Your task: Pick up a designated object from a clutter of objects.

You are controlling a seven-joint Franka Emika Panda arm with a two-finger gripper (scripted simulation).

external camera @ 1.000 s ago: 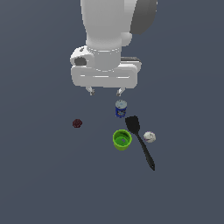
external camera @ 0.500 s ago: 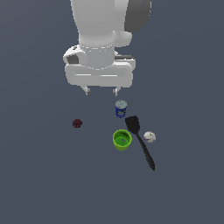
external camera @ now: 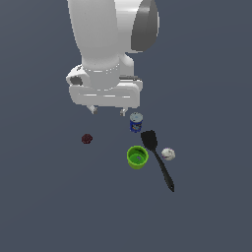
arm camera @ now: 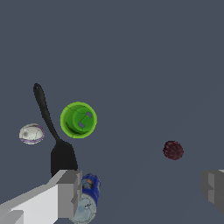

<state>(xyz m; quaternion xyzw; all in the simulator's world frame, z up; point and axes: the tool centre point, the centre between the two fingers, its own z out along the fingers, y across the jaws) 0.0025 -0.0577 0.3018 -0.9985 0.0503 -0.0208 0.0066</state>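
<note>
Your jaws hang wide apart and empty above the bench, so centre them over the dark red fruit [external camera: 87, 139], lying apart from the can [external camera: 136, 122], before descending.

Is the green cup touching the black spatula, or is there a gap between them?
Apart. In the wrist view, bare grey floor shows between the green cup and the black spatula; the exterior view shows a narrow gap too.

pretty clearly a sim scene, not a real room: flat featureless grey table [external camera: 44, 206], no walls, small props around a green cup [external camera: 137, 157].
</note>
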